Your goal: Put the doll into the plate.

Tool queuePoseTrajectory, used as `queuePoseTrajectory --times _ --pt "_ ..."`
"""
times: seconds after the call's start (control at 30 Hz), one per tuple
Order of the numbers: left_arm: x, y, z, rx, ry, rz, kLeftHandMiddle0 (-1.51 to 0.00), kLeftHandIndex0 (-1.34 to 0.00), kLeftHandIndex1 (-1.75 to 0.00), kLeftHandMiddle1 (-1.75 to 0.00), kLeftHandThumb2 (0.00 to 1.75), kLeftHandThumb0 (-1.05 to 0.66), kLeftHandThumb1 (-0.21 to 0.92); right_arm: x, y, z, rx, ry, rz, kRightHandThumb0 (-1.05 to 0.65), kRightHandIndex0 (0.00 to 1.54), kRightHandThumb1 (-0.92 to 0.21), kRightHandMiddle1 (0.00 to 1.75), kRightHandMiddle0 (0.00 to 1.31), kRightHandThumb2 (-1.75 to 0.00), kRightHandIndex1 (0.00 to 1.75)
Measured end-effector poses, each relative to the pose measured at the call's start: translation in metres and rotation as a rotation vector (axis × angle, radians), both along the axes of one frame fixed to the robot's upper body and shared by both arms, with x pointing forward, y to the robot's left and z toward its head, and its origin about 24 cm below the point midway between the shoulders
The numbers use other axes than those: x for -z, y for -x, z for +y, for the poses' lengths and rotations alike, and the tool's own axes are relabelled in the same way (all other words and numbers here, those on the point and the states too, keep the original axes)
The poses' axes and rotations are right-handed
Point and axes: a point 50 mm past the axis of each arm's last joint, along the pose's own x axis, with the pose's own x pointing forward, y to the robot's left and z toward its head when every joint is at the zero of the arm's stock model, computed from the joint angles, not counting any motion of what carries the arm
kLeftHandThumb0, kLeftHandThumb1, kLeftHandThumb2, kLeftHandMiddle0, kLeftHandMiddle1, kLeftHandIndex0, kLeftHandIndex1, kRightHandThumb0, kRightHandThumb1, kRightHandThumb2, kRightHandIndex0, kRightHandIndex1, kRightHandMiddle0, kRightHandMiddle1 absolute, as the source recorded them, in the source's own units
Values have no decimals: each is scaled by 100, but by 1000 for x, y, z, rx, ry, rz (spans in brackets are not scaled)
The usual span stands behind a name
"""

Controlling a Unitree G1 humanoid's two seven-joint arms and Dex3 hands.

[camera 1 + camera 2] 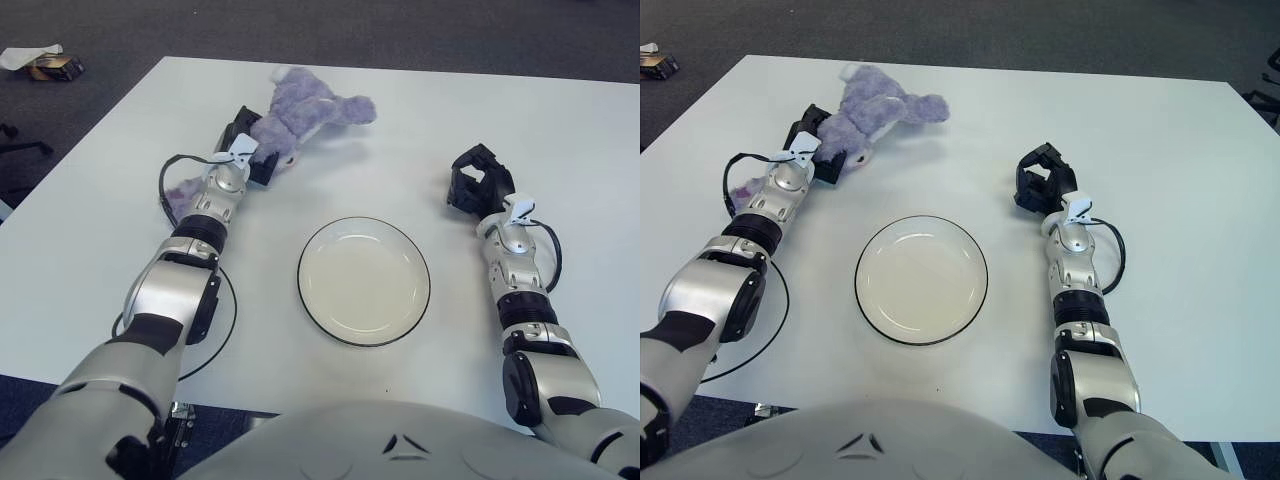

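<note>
My left hand (250,150) is closed around the head end of a purple stuffed doll (305,105), far out on the left side of the white desk (560,130). The dark fingers wrap the doll's head. Its lower body and legs stick out past the hand, toward the right and the far edge. I cannot tell whether the doll is lifted clear of the desk or touching it. A bit of purple plush also shows to the left of my left forearm, beside a black cable (168,185) that loops off the wrist.

Nearer to me and to the right of that hand sits a round white plate (363,281) with a thin dark rim. It is empty and lies flat near the middle of the desk. The doll is well apart from the plate, beyond it and to its left.

My right hand (476,187) shows to the right of the plate, a little farther away than the plate's far rim. Its dark fingers are curled inward and hold nothing. A black cable (551,255) curves off that wrist too.

Past the desk's far left corner, on the grey carpeted floor (400,30), lies a small dark box (55,68) with something pale next to it
</note>
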Motion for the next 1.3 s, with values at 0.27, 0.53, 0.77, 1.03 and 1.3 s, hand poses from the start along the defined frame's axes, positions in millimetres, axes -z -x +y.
queuePoseTrajectory --times 0.27,0.53,0.77,1.03,1.3 --pt "1 0 -22 83 172 48 -83 -59 -175 -164 158 0 6 0 0 -5 -4 16 3 -42 98 -52 175 46 -106 175" --pt "0 0 -42 151 296 124 -84 -59 -175 -164 159 0 5 -2 -1 -11 22 13 -14 -42 94 -54 175 44 -104 175" --pt "-3 1 -54 231 360 183 -84 -59 -175 -165 160 0 5 -4 -1 -16 69 10 -42 -41 92 -55 175 43 -102 175" --pt "-3 2 -60 345 518 305 -89 -61 -175 -157 160 0 2 -8 -2 -20 119 42 -77 -41 90 -55 175 43 -102 175" --pt "-7 2 -70 410 607 433 -91 -61 -175 -153 158 0 2 -15 -2 -21 132 94 -112 -41 88 -56 175 43 -101 175"
